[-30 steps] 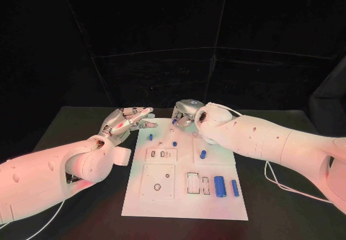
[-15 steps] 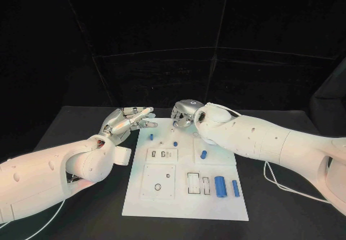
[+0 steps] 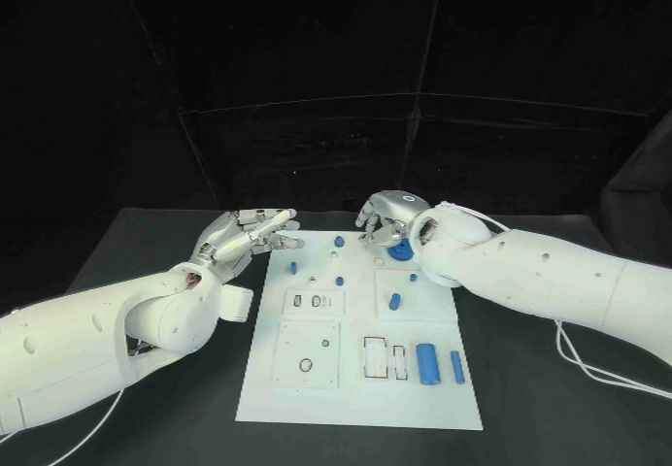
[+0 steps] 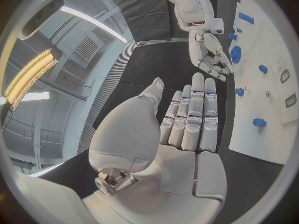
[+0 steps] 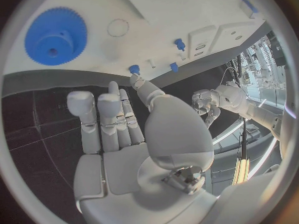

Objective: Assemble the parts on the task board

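Observation:
The white task board [image 3: 357, 383] lies in the middle of the black table. A blue gear [image 3: 401, 249] [image 5: 55, 36] lies flat at the board's far right corner. My right hand [image 3: 392, 217] [image 5: 118, 129] hovers just behind the gear, fingers apart and holding nothing. My left hand [image 3: 252, 233] [image 4: 187, 119] is held flat and open over the table beside the board's far left corner. Small blue pegs [image 3: 294, 264] [image 3: 339, 280] [image 3: 395, 299] are spread over the board's far half. Two blue cylinders [image 3: 427, 362] [image 3: 456, 366] lie near its front right.
Rectangular slots [image 3: 374, 355] and round holes [image 3: 306, 364] mark the board's near half. A white cable [image 3: 560, 364] trails over the table under my right arm. Black curtains close off the back of the table.
My right hand has shifted to the right toward the board's far corner, and the blue gear it covered now lies in plain sight. The left hand has stayed put.

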